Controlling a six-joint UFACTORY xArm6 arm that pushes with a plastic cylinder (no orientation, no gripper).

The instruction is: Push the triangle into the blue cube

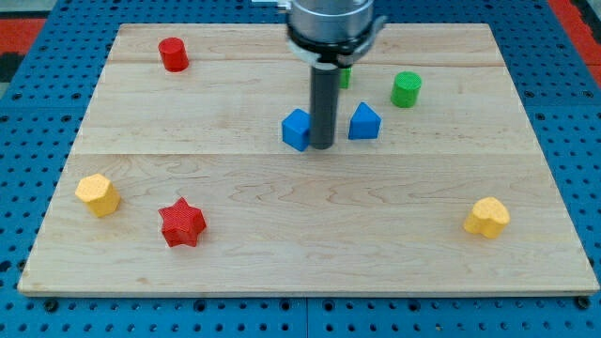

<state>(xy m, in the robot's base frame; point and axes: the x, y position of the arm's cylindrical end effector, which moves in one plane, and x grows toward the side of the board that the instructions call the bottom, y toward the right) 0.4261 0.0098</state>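
Note:
The blue cube (296, 129) sits near the board's middle, toward the view's top. The blue triangle (363, 121) lies a short way to its right. My tip (322, 146) stands between the two, right beside the cube's right side and a small gap left of the triangle. The dark rod rises from there to the arm's body at the view's top.
A green cylinder (406, 89) lies right of the triangle, higher up. Another green block (345, 77) is partly hidden behind the rod. A red cylinder (173, 54) is at top left, a yellow block (98, 194) and red star (181, 222) at lower left, a yellow block (486, 217) at lower right.

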